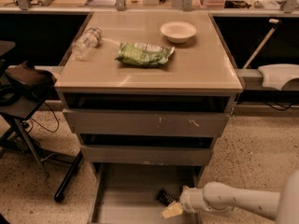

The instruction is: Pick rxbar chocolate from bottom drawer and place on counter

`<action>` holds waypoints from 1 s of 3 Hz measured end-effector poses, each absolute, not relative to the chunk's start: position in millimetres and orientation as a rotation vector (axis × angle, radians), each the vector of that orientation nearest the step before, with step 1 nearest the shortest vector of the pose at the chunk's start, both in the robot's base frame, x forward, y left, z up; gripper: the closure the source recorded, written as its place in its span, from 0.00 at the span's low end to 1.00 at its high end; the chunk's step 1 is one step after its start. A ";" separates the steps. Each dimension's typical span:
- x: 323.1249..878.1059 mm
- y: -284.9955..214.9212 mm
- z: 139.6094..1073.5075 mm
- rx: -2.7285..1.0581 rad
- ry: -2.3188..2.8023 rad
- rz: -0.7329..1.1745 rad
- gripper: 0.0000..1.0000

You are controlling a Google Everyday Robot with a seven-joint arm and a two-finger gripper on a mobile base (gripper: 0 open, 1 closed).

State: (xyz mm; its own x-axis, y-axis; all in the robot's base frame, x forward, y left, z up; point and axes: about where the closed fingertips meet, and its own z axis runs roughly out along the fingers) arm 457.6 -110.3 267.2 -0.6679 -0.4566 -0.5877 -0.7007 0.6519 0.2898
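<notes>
The rxbar chocolate (164,198), a small black wrapper, lies on the grey floor of the pulled-out bottom drawer (126,195), near its right side. My gripper (175,201) reaches in from the right, low inside the drawer. It is open, with its pale fingertips right at the bar's right end, one above and one below it. Whether they touch the bar I cannot tell. The tan counter (201,69) tops the cabinet.
On the counter lie a green snack bag (144,54), a clear plastic bottle (86,42) on its side and a white bowl (178,31). The two upper drawers (145,122) stand slightly open above the bottom one. A black chair (23,80) stands at the left.
</notes>
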 end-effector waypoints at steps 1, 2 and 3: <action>467.0 -102.7 231.3 -0.788 2.472 0.605 0.00; 486.4 -113.0 232.1 -0.745 2.448 0.515 0.00; 492.3 -114.3 217.0 -0.776 2.516 0.504 0.00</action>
